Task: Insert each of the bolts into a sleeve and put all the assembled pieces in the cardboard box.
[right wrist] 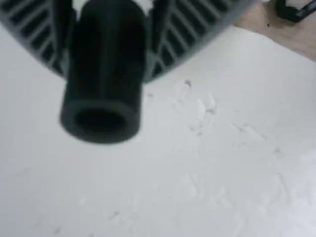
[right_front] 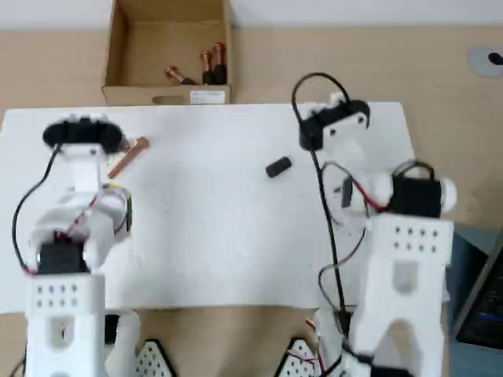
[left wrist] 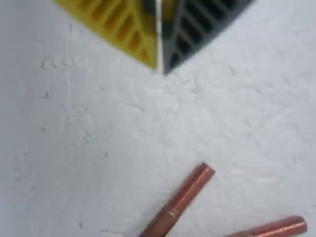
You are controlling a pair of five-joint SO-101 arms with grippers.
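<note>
Three assembled pieces point(right_front: 212, 67) are contained in the cardboard box point(right_front: 115, 55); left fingers point(left wrist: 123, 29) are closed empty, a sleeve point(right wrist: 101, 74) is clamped by right fingers point(right wrist: 34, 24)

- You have a wooden surface point(right_front: 440, 71) with a white sheet point(right_front: 204, 236) covering its middle.
- Two copper bolts point(right_front: 126, 162) lie near the sheet's left edge, and a black sleeve point(right_front: 277, 167) lies mid-sheet.
- The box point(right_front: 157, 96) sits on the wood behind.
</note>
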